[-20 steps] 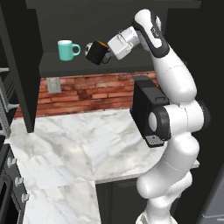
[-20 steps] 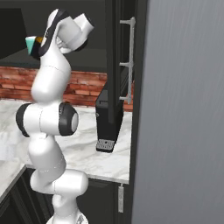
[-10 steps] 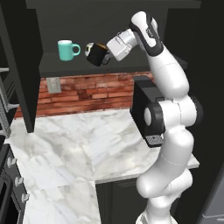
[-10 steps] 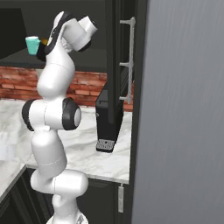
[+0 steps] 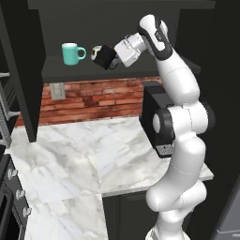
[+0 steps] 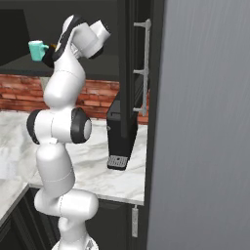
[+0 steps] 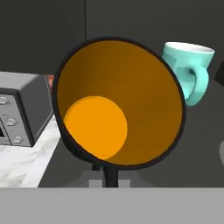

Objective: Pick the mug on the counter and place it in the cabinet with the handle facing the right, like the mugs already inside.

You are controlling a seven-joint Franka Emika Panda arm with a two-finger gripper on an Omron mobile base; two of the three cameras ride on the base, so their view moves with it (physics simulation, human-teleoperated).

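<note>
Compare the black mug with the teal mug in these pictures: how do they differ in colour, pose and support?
The black mug is dark with an orange inside; the teal mug is teal with a white inside. The black mug is tipped, held by the end effector; the teal mug stands upright on the cabinet shelf. Both are cylindrical.

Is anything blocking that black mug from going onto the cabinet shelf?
Nothing visible does. The mug, held by the gripper, hangs just right of the teal mug, with bare shelf of the cabinet beneath it.
</note>
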